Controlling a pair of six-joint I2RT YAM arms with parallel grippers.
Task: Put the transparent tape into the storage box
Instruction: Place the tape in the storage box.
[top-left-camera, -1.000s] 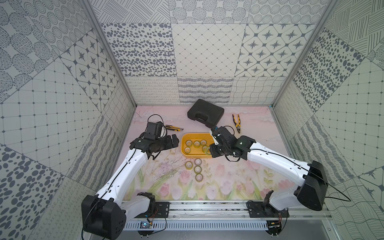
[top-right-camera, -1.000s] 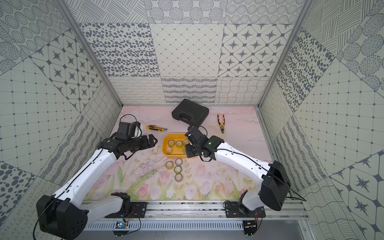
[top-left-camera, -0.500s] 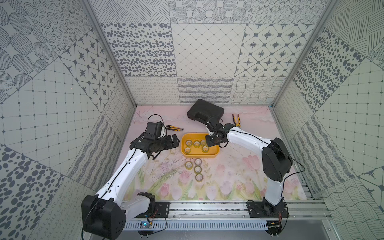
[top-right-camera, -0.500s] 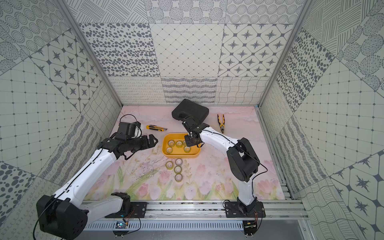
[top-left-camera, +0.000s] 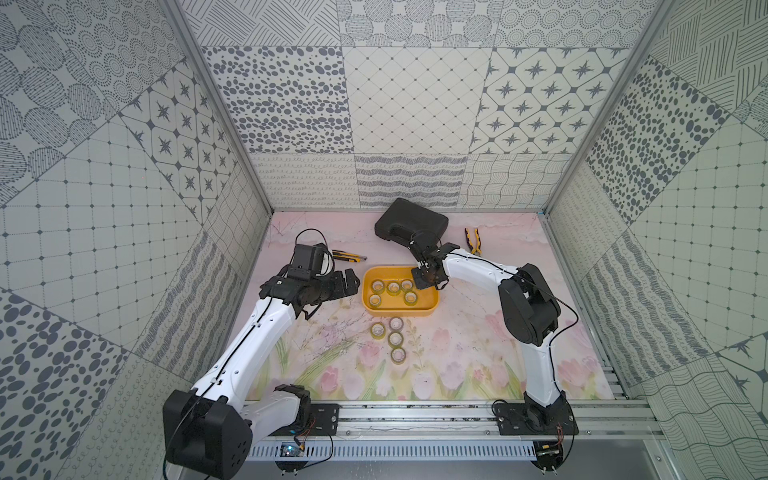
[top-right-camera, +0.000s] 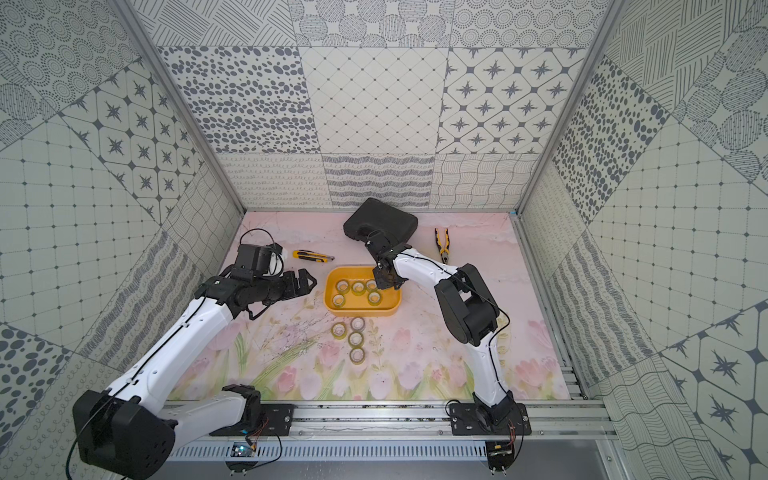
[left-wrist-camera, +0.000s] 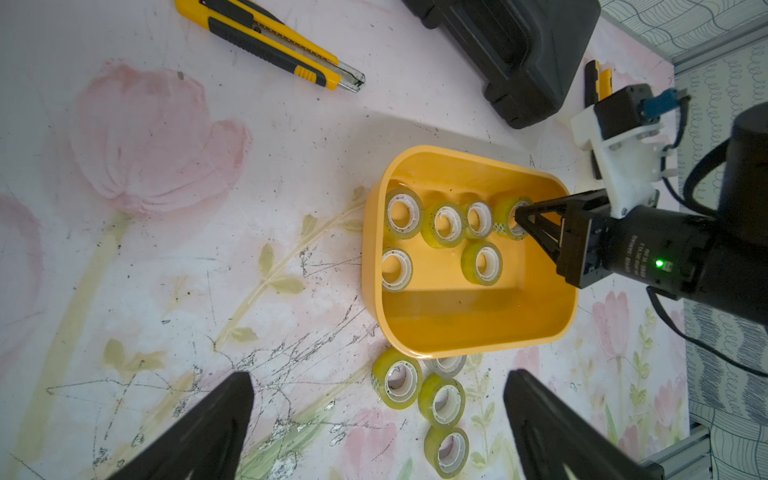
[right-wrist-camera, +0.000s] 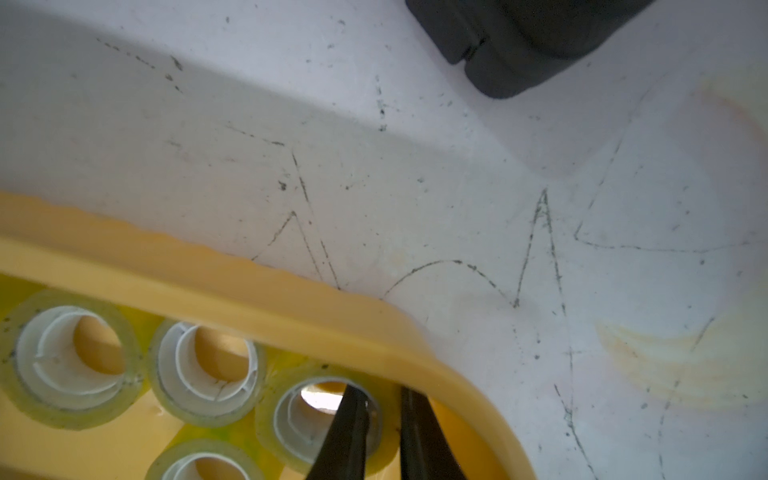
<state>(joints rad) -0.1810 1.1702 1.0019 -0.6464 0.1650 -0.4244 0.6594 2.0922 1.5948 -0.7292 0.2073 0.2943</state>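
The storage box (top-left-camera: 399, 311) (top-right-camera: 365, 311) is a shallow yellow tub at mid-table. Several rolls of transparent tape (top-left-camera: 393, 287) (left-wrist-camera: 442, 224) lie flat inside it. My right gripper (top-left-camera: 424, 279) (top-right-camera: 384, 280) (right-wrist-camera: 380, 395) reaches down into the box's far right corner. It is shut on the wall of one more roll (left-wrist-camera: 505, 216) (right-wrist-camera: 282, 419), one finger inside the core. Several loose rolls (top-left-camera: 395, 339) (top-right-camera: 356, 339) (left-wrist-camera: 442, 401) lie on the mat just in front of the box. My left gripper (top-left-camera: 351, 280) (top-right-camera: 307, 282) (left-wrist-camera: 378, 374) hangs open and empty left of the box.
A black toolcase (top-left-camera: 411, 224) (left-wrist-camera: 519, 54) lies behind the box. Yellow-handled pliers (top-left-camera: 473, 240) lie to its right. A yellow utility knife (top-left-camera: 348, 257) (left-wrist-camera: 270, 45) lies at the back left. Patterned walls enclose the mat on three sides.
The right arm has folded its elbow up and back, and its gripper has shifted with the roll from the box's right edge into the far right corner. The left arm has not moved.
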